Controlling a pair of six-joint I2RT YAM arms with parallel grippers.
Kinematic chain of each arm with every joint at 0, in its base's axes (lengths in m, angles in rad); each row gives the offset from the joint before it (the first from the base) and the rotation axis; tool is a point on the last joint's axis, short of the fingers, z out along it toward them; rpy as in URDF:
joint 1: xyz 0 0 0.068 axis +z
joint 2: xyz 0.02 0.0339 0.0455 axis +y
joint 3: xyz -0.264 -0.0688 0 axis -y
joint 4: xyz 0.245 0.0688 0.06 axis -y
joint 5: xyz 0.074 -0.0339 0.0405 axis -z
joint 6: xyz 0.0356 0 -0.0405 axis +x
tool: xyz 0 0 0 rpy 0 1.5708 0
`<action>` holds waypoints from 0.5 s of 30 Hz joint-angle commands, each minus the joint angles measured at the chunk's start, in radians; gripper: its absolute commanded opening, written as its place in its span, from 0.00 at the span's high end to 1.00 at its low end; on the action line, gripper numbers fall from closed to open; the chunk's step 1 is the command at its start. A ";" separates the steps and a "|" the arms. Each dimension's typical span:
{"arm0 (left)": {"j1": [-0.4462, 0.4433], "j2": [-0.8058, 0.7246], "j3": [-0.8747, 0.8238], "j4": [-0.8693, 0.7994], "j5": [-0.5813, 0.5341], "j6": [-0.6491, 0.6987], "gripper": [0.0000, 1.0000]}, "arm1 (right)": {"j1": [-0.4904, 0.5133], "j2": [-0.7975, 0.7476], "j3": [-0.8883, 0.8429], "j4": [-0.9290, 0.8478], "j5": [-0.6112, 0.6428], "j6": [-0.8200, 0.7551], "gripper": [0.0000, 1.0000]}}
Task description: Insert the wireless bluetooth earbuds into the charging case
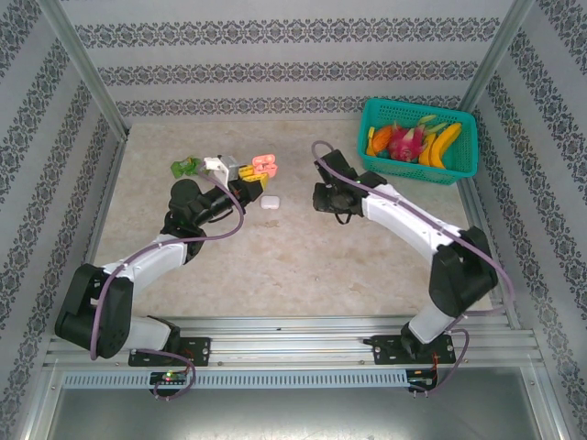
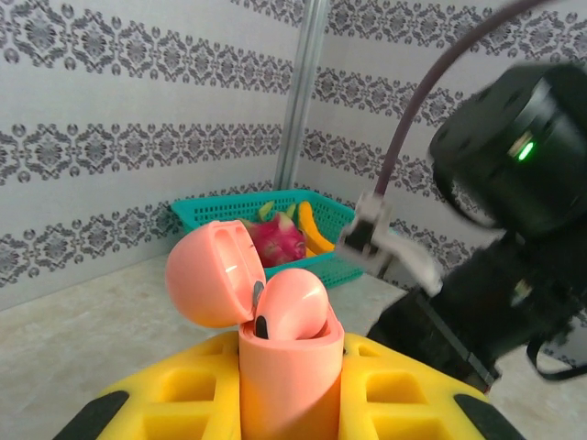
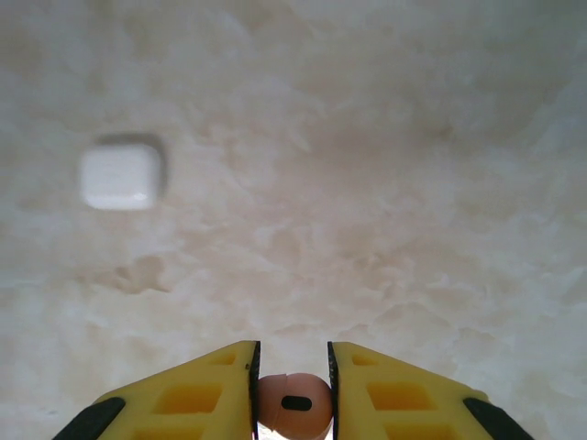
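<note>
Apparently midway. Clamps the pink charging case [image 2: 289,367], lid open, in the jaws of the left gripper [image 2: 289,412]; pinches one pink earbud [image 3: 293,403] in the jaws of the right gripper [image 3: 293,390], above the table [image 3: 413,183], near but not yet at that case. Remains to seat it; another bud is already inside. Leaves the white case [image 3: 121,174] shut, aside

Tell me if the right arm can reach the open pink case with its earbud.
Probably yes. The left gripper holds the pink case upright, lid open, and nothing stands between it and the right gripper pinching the pink earbud; the white case lies on the table.
</note>
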 commanded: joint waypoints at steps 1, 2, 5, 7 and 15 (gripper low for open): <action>0.009 0.010 0.039 0.034 0.073 -0.018 1.00 | 0.015 -0.102 -0.004 0.077 0.028 -0.020 0.75; 0.010 0.012 0.043 0.030 0.086 -0.017 1.00 | 0.016 -0.130 -0.003 0.092 0.028 -0.025 0.75; 0.007 0.021 0.056 0.017 0.129 -0.015 1.00 | 0.026 -0.200 0.004 0.138 0.037 -0.052 0.74; 0.004 0.030 0.062 0.012 0.153 -0.015 1.00 | 0.034 -0.240 0.007 0.167 0.042 -0.077 0.74; -0.033 0.096 0.115 -0.005 0.243 -0.026 1.00 | 0.072 -0.352 -0.003 0.292 0.040 -0.163 0.73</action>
